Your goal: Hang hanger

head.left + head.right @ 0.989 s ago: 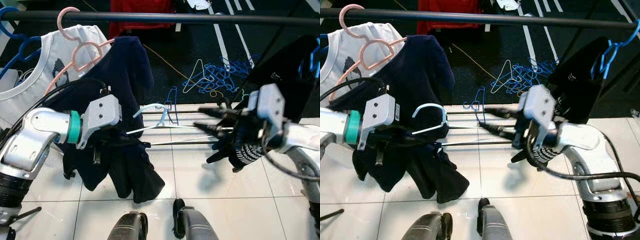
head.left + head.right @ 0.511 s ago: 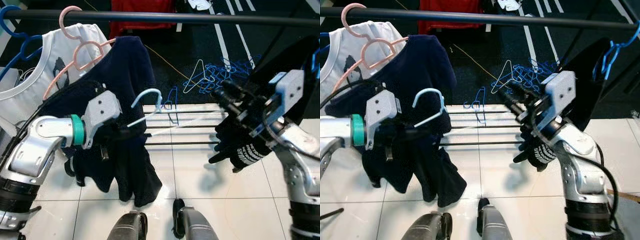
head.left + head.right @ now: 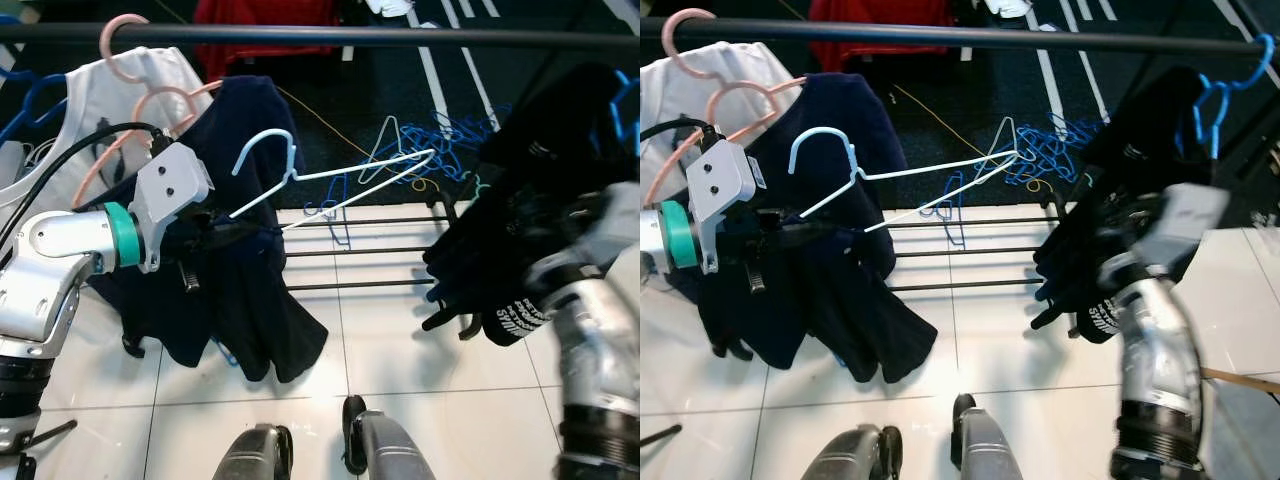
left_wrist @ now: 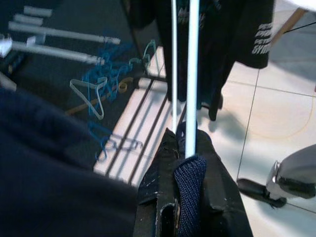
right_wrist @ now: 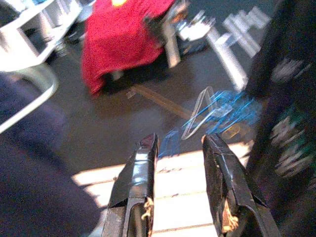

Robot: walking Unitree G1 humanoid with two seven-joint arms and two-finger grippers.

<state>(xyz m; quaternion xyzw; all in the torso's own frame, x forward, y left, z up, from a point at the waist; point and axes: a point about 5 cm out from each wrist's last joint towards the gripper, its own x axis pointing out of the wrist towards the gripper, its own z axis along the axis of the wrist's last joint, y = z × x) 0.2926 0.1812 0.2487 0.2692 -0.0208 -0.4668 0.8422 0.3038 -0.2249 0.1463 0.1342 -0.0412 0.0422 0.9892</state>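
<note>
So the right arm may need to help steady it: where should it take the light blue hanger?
On the bare far shoulder of the hanger, coming from the robot's right. That end sticks out free in the air, while the left gripper clamps the near end with the navy garment.

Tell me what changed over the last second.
The left gripper, shut on the light blue wire hanger and dark navy garment, lifted them toward the black rail. The right gripper let go and pulled back, open. The pink hanger stayed hung.

Rail (image 3: 420, 38) mid free btw garments.
</note>
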